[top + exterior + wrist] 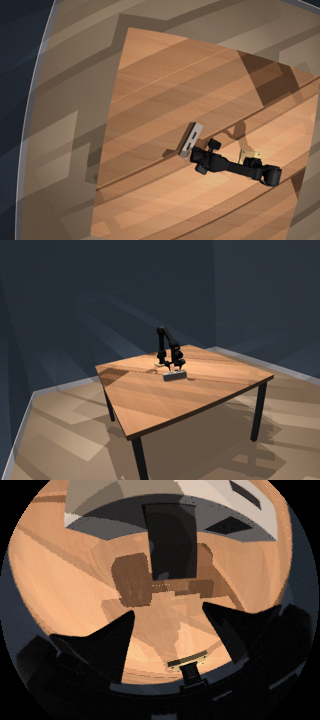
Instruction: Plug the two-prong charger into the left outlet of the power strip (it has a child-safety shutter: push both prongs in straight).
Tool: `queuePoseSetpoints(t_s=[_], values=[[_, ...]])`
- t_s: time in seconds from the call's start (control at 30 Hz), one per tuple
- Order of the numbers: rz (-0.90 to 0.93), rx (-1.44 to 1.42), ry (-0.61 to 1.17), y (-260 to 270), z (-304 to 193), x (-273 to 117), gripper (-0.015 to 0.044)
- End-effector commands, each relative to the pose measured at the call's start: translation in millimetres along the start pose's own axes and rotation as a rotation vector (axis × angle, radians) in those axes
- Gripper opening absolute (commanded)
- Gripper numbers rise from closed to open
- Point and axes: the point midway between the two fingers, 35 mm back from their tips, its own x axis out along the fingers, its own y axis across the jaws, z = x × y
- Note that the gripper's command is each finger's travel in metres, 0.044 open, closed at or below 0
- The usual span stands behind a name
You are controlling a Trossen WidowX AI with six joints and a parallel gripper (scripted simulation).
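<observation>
The power strip (198,127) (168,377) (100,495) is a pale grey bar with dark slots in its top face. In the wrist view it spans the upper part, and two slots show at its right. A black block, apparently the charger (172,545), shows against the strip's near side. Its prongs are hidden, and whether it touches the strip is unclear. My gripper (175,369) (170,610) is open and empty. Its fingertips are on the arm's side of the block, to its lower left and lower right in the wrist view. The arm hides part of the strip in the top view.
The arm's yellowish base plate (244,154) (175,668) is on the table (155,103) (155,405), behind the gripper. Bands of light and shadow cross the table. The table's near edge runs below the strip in the exterior view.
</observation>
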Motion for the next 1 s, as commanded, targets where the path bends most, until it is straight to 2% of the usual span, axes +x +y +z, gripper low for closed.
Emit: queuePoseSetpoints(t_s=[0.0,0.2,0.27,0.97], values=[[-0.017,0.012,-0.091,-0.1,4.2,-10.2,0.044],[-0.036,0.102,-0.498,0.1,15.1,-62.1,0.044],[-0.029,0.129,-0.586,-0.2,15.6,-74.6,0.044],[-0.028,0.133,-0.597,-0.2,15.6,-76.2,0.044]])
